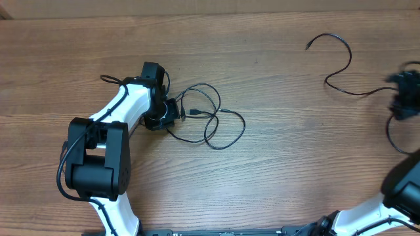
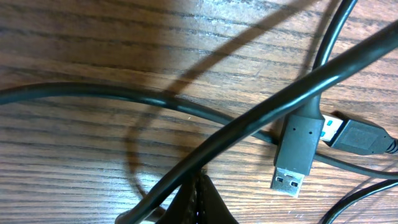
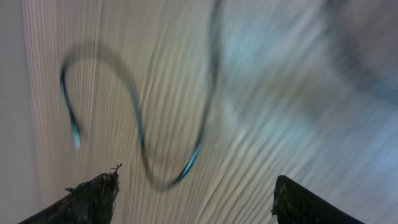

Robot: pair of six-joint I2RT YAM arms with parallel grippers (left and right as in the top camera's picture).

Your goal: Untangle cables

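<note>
L fingers (image 2: 211, 208) are closed and empty, the diagonal cord (image 2: 267, 115) right by their tips, low over the bench (image 1: 262, 190). That cord is part of the cable tangle (image 1: 211, 122), which lies mid-bench just beside the L wrist: a few overlapping loops w/ two plugs near the centre. R fingers (image 3: 93, 198) are wide open w/ nothing btwn them, above the lone cable (image 1: 338, 62). It lies in an S-curve at far R, well apart from the tangle.

Step in hand, prob.: draw the diagonal cord out of the loops.
- Pull slow and low, along the cord's own run and away from the bunch. A lift would likely drag everything w/ it.
- Watch the USB-A plug (image 2: 294, 155) and the blue-tongued plug (image 2: 356, 135) beside it. The diagonal cord passes over the cord just behind the USB-A plug, and either plug could snag in a loop.
- If the bunch slides as one, R fingers should pin another strand first.
- The grip sits at the very fingertips, so a jerk may slip it.

Hard to make out:
- Which plug ends the diagonal cord, can't tell; the L wrist view crops every cord.
- Overhead, the L wrist body hides the fingertips.
- The R wrist view is smeared w/ blur, so the plug type there is unreadable.
- The R arm is blurred and partly cut off at the overhead frame edge.
</note>
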